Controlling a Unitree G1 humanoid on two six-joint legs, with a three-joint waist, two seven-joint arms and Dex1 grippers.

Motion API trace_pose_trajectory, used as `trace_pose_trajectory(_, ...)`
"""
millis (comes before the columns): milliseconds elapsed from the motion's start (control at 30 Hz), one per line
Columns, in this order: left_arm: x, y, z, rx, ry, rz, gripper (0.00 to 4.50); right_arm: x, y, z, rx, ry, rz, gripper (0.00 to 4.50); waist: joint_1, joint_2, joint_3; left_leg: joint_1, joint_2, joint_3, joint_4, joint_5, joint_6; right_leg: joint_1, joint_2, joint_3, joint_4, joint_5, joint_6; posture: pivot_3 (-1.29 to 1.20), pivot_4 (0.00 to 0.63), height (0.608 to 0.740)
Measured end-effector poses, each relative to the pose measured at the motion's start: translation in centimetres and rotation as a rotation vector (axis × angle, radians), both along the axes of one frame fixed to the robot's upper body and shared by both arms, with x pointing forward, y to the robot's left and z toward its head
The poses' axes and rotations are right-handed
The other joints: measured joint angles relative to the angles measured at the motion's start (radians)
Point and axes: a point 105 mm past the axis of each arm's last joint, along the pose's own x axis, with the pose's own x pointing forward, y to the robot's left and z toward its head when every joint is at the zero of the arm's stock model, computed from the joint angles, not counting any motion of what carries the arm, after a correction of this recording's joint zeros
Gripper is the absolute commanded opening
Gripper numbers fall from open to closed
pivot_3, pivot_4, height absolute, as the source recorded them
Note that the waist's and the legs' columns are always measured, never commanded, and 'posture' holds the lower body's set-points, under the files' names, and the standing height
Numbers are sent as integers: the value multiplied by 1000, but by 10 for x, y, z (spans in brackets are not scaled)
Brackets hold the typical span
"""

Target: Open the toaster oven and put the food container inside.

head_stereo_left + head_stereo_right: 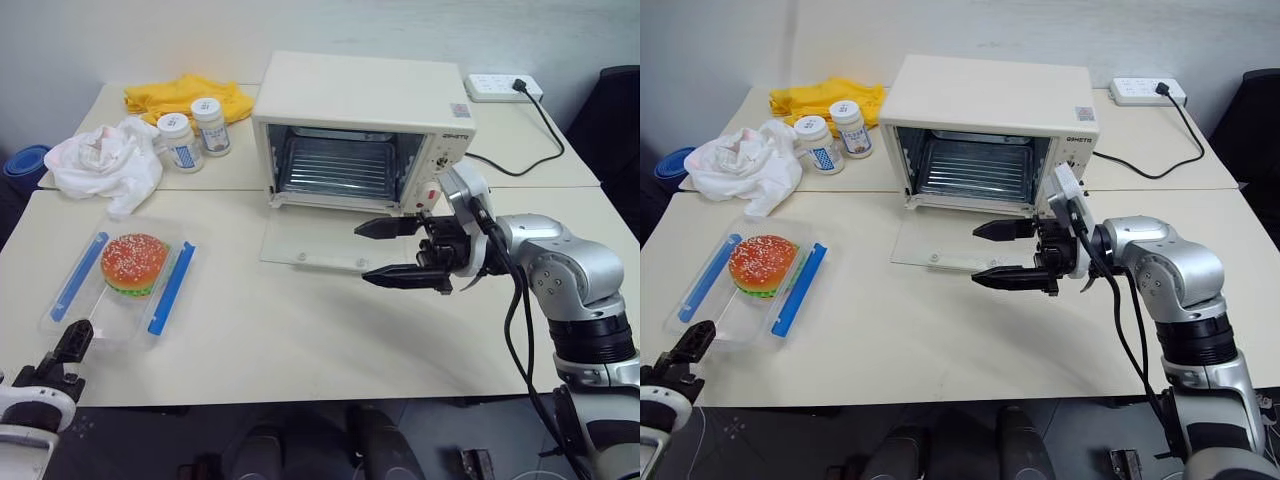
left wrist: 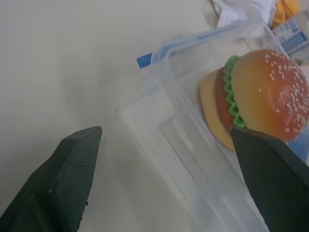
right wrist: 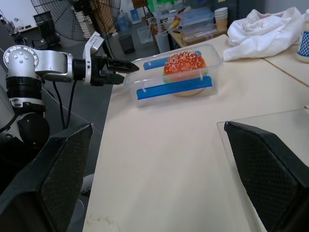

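Note:
The cream-white toaster oven [image 1: 360,110] stands at the back middle of the table. Its glass door [image 1: 310,240] lies dropped flat, and the wire rack inside shows. The clear food container [image 1: 125,275], with blue side clips and a toy burger [image 1: 133,262] in it, sits at the front left. My left gripper [image 2: 164,130] is open at the table's front left corner, and the container's near end lies just ahead between its fingers. My right gripper [image 1: 385,250] hangs open above the door's right part, pointing left, with nothing in it.
A white cloth [image 1: 105,160], a yellow cloth [image 1: 185,95] and two white-capped jars [image 1: 180,140] lie behind the container. A power strip [image 1: 503,87] with a black cable sits at the back right. The table's front edge [image 1: 300,400] runs close by.

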Motion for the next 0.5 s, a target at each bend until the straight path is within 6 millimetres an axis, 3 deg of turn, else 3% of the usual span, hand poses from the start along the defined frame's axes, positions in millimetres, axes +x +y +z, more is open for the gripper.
trace_pose_trajectory(167,19,-4,-4,-72,52,44,4485,-3,-1,2,13,2,-20,4500,0,-1,0,0,0,0,0,0,0,0,0,0,0,0,0,0,150,740)
trace_pose_trajectory(300,16,4,-12,-104,162,141,3362,-3,-3,-2,21,27,-47,4500,-1,-1,0,0,0,0,0,0,-1,-1,0,1,0,0,1,0,150,740)
trace_pose_trajectory(500,1,11,-3,-172,264,172,1520,-6,-4,-2,30,38,-67,4500,1,-2,-1,1,3,-3,-1,-2,-4,-1,-1,4,-1,0,0,0,150,740)
